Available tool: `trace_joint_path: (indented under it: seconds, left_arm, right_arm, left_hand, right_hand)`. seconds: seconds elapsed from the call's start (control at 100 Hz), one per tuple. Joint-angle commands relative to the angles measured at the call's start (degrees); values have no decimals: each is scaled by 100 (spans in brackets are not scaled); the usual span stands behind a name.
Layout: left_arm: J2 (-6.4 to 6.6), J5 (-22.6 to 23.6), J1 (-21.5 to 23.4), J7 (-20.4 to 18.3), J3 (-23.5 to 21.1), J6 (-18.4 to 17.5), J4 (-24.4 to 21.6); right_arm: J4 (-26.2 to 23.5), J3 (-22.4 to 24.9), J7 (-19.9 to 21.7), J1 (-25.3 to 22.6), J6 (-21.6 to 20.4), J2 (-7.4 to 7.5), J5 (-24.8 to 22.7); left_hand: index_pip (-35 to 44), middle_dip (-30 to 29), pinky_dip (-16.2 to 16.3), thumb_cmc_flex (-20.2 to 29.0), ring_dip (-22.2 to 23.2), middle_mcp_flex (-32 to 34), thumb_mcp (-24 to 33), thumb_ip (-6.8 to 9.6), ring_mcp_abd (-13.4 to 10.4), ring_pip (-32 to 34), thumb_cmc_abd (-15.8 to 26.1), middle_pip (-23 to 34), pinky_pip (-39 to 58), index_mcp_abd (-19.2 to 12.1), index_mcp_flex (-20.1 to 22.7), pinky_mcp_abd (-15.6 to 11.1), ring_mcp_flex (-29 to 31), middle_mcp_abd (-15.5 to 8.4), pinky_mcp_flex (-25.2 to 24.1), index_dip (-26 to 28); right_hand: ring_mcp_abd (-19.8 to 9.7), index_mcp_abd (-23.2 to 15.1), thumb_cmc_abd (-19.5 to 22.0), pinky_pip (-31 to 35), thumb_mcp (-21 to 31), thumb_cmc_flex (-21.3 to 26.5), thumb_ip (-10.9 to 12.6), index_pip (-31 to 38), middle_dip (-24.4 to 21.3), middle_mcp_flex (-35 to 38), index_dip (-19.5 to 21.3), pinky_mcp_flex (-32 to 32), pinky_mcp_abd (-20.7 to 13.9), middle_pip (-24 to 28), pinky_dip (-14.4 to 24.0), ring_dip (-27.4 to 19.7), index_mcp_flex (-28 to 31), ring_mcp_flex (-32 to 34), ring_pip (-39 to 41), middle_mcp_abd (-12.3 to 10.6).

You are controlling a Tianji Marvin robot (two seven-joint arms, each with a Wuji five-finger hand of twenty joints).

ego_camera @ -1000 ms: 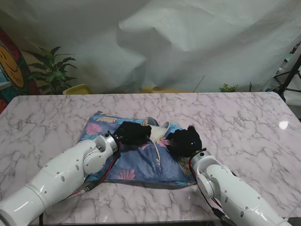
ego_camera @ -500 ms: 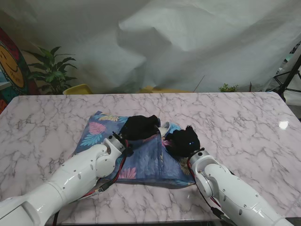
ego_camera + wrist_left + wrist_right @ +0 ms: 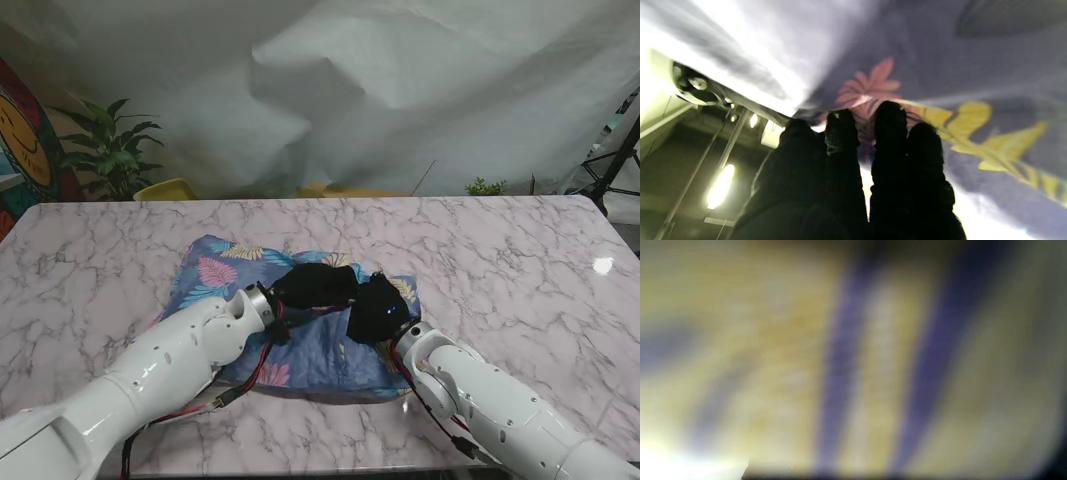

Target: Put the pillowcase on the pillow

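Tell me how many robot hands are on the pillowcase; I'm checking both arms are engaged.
2. The left black-gloved robot hand lies on the blue floral fabric pillowcase at its middle; the right black-gloved robot hand presses it just to the right, beside the left.

one floral pillowcase (image 3: 300, 315) on the marble table (image 3: 520, 260); two black-gloved hands, left hand (image 3: 315, 285) and right hand (image 3: 378, 310); two potted plants beyond the far edge.

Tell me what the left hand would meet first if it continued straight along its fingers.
Probably the right hand. In the stand view the left hand points right across the floral pillowcase, and its fingertips already seem to reach it; depth is unclear.
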Motion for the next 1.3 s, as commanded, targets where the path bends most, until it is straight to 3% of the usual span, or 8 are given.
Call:
trace_joint_path:
  seconds: [0.0, 0.26, 0.52, 0.69, 0.93, 1.08, 1.22, 1.29]
  left_arm:
    - [204, 196, -16, -490, 58, 182, -37]
    - [632, 229, 74, -1524, -80, 766, -581]
    - [824, 264, 310, -1911, -365, 849, -881]
    - [866, 485, 709, -1649, -905, 720, -1202]
    - [807, 1371, 1339, -315, -1739, 541, -1712]
    - [780, 1777, 1508, 296, -2002, 810, -1965]
    - [798, 1972, 1448, 409, -2023, 1360, -2019]
    - [833, 1930, 1337, 150, -1964, 1553, -1959]
  right_arm:
    - [-197, 70, 141, -87, -59, -30, -58]
    - [-1015, 1050, 428, -768, -128, 63, -350]
    - [-1867, 1839, 244, -1416, 324, 18, -607]
    - [-1852, 1941, 182, -1396, 810, -14, -669]
    - [-1201, 1693, 247, -1007, 1003, -77, -270]
    - [-1078, 1620, 247, -949, 1028, -104, -135]
    - [-964, 1514, 132, -885, 1015, -137, -39]
    - [-865, 1392, 94, -806, 969, -153, 21]
  left_hand:
    - [-375, -54, 202, 108, -158, -400, -305, 69, -74, -604, 188, -1195, -42, -472, 25, -258, -302, -35, -297, -210]
    - [-1852, -423, 138, -226, -348, -1082, -304, 55, -61, -1248, 283, -2075, -604, -196, -45, -241, -848, 273, -723, -511]
    - [-1551, -1025, 149, -235, -441, -1497, -306, 61, -91, -1530, 147, -2439, -904, -820, 640, -235, -1145, 580, -978, -465]
    - [-1659, -1146, 234, -313, -431, -2221, -280, 80, -144, -1672, -8, -2723, -1017, -985, 970, -320, -1707, 712, -1286, -586]
    - [-3616, -1534, 81, -540, -867, -3075, -154, 72, -20, -2320, 106, -3177, -1996, -751, 467, -166, -2489, 727, -1770, -983]
    - [-4472, -1642, -133, -809, -1045, -3795, -36, 89, 2, -2560, 268, -3299, -2532, -457, -308, -206, -3183, 787, -2105, -1221]
    - [-4469, -1687, -229, -765, -1095, -3868, 68, 96, 21, -2555, 556, -3334, -2718, -269, -491, -242, -3460, 799, -2233, -1185]
    - [-4471, -1816, -366, -704, -1197, -3882, 55, 99, 50, -2622, 652, -3548, -2907, -207, -593, -273, -3706, 825, -2391, -1156]
  right_hand:
    - [-205, -478, -22, -70, 13, -174, -50, 38, -26, -77, 32, -66, -64, -7, -46, -154, -91, -31, -160, -211]
    - [-201, -496, -110, -94, 130, -174, -55, 86, -39, -75, 10, -87, -53, -19, -53, -152, -46, -45, -160, -226]
    - [-170, -489, -147, -81, 184, -157, -71, 95, -61, 43, -18, -45, -29, -49, -48, -160, 27, 22, -166, -217]
    - [-161, -459, -114, -84, 100, -127, -77, 79, -76, 33, -37, -40, -28, -87, -49, -168, 33, 8, -184, -197]
    - [-157, -416, -106, -76, 49, -74, -65, 53, -59, 28, -55, -46, -24, -56, -45, -156, 82, 1, -161, -198]
    - [-152, -435, -111, -77, 54, -74, -64, 43, -63, 54, -57, -45, -23, -62, -45, -156, 108, 20, -159, -197]
    - [-159, -434, -129, -76, 71, -53, -62, 38, -66, 71, -55, -43, -19, -69, -44, -158, 124, 27, -162, -208]
    - [-156, -434, -122, -76, 69, -58, -64, 37, -68, 70, -54, -43, -19, -73, -44, -159, 125, 24, -164, -201]
